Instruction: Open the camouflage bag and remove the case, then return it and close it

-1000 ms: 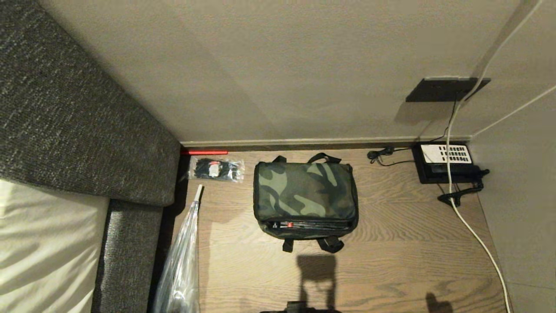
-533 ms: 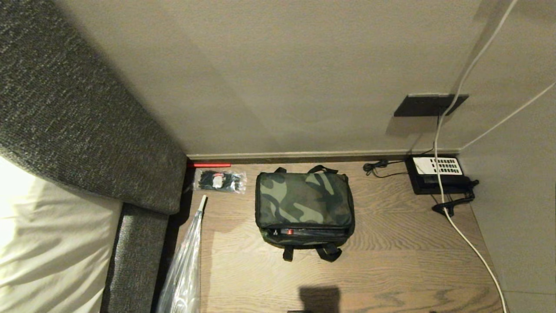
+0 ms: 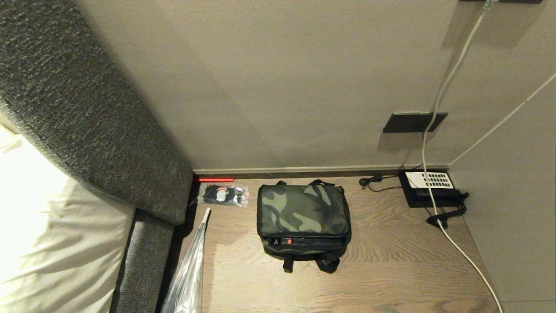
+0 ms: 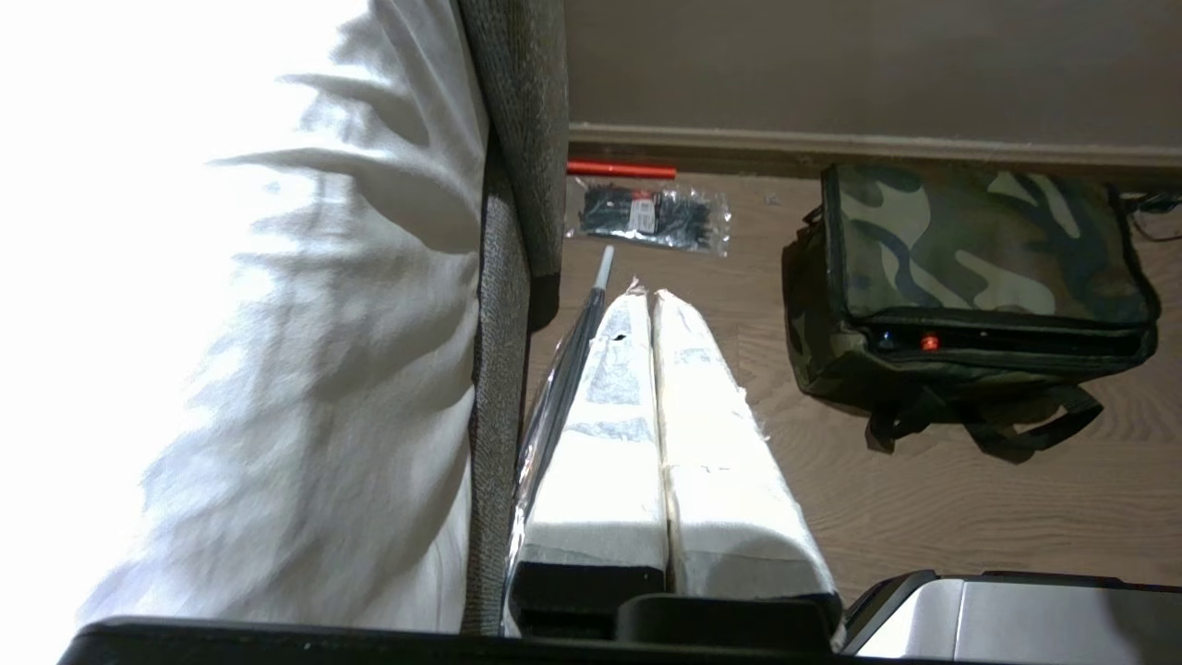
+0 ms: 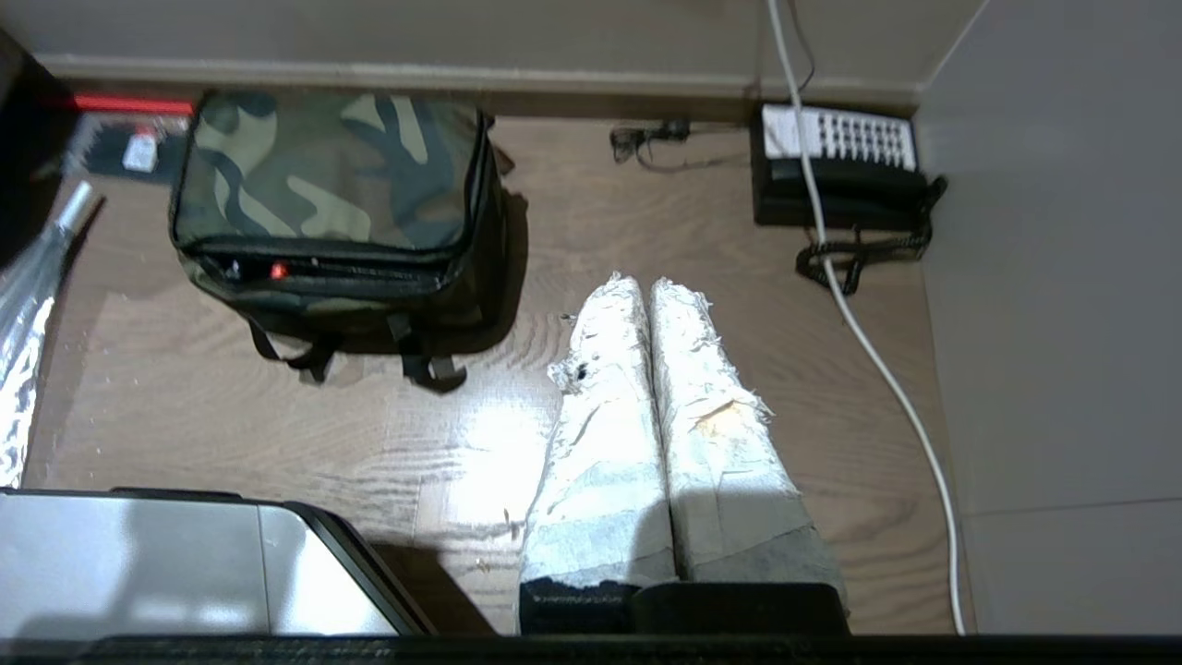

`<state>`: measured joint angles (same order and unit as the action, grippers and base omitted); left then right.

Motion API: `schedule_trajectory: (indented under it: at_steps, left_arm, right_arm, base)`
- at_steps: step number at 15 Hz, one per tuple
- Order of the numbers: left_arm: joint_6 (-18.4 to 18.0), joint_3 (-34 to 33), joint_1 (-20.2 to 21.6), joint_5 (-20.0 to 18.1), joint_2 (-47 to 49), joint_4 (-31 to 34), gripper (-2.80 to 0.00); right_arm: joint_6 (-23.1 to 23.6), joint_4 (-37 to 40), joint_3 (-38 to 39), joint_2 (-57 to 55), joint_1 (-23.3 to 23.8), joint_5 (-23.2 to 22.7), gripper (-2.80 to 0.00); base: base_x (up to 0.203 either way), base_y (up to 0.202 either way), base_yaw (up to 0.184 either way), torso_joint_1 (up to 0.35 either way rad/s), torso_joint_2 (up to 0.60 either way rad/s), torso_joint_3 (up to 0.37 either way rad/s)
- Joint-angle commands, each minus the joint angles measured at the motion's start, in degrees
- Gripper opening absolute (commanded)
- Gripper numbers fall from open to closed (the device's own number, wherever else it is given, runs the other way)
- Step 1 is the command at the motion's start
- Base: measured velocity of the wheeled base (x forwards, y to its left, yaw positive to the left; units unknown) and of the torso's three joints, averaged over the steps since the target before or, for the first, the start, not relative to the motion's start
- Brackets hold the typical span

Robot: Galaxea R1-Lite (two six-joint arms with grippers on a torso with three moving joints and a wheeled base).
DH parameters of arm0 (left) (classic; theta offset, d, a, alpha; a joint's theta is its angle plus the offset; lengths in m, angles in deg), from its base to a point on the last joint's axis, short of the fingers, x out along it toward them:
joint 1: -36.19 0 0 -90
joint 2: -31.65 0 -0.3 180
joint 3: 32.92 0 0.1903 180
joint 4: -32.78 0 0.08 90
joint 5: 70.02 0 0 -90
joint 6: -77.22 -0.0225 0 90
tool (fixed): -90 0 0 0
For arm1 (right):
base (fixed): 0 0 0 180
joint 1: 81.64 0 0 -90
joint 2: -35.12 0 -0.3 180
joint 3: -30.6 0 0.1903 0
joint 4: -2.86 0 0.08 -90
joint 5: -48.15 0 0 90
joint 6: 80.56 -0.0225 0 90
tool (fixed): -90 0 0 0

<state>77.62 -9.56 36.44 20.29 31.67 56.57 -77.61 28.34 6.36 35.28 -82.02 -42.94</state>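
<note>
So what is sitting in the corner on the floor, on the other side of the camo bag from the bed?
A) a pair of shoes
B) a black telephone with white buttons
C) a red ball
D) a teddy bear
B: a black telephone with a white keypad sits by the wall corner, with the camouflage bag between it and the bed.

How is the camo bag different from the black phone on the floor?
The camouflage bag is soft fabric in green and black patches; the telephone is hard, black, with a white keypad. The bag looks bigger and stands taller; the phone lies flat and low. The bag has black straps; the phone has a curly cord. Both sit on the wooden floor near the wall.
</note>
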Motion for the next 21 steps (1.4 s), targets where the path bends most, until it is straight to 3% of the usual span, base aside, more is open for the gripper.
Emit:
schedule_trajectory:
  at_steps: [1,21]
  left_arm:
    - [0.0,0.0,0.0,0.0,0.0,-0.1,-2.80]
    - [0.0,-0.2,0.0,0.0,-0.1,-0.2,-2.80]
  right_arm:
    - [0.0,0.0,0.0,-0.2,0.0,0.0,-2.80]
    - [0.0,0.0,0.0,-0.2,0.0,0.0,-2.80]
  base:
    - [0.000,0.000,0.000,0.005,0.01,0.203]
    - [0.000,0.000,0.000,0.003,0.00,0.203]
